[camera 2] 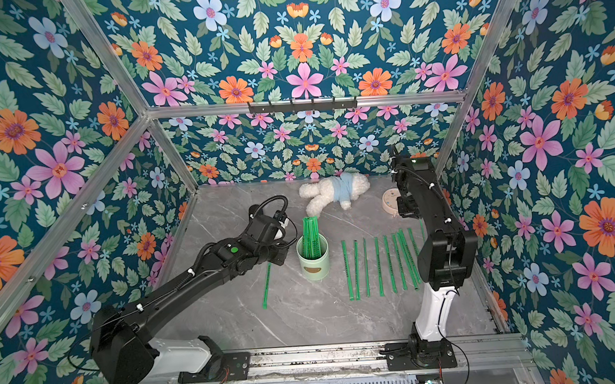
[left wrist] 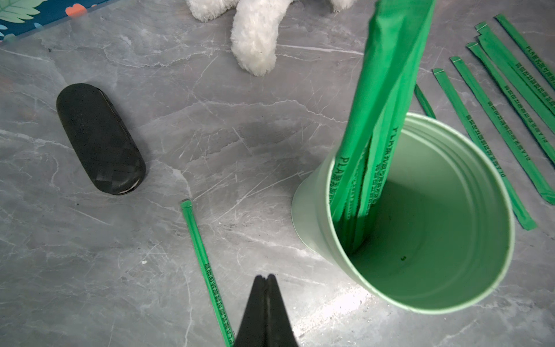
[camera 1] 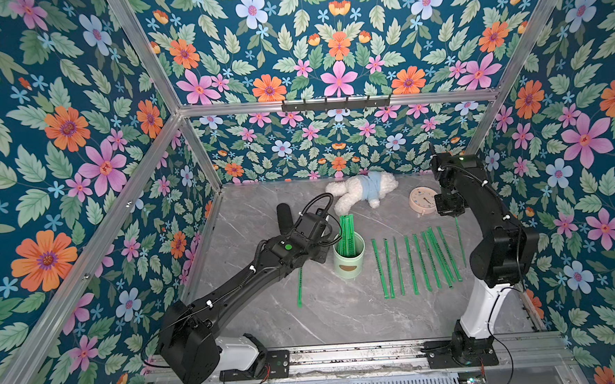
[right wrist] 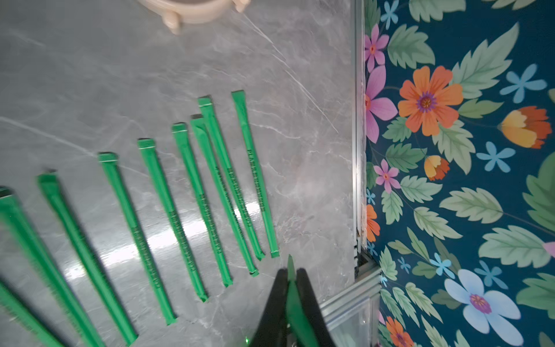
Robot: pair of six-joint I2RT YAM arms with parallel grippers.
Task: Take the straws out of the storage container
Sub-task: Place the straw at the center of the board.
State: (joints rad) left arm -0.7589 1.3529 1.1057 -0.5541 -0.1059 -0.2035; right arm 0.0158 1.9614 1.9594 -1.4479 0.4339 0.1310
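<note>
Standing on the grey marble tabletop (camera 1: 323,318), the pale mint-green cylindrical storage container (camera 1: 349,261) holds a leaning bundle of thin bright green straws (camera 1: 346,230). Beside it the left gripper (left wrist: 265,278) hovers pinched shut, empty. Past a row of straws (right wrist: 171,210), the raised right gripper (right wrist: 289,275) pinches one straw (right wrist: 290,264); a white plush toy (camera 1: 346,198) lies beyond.
</note>
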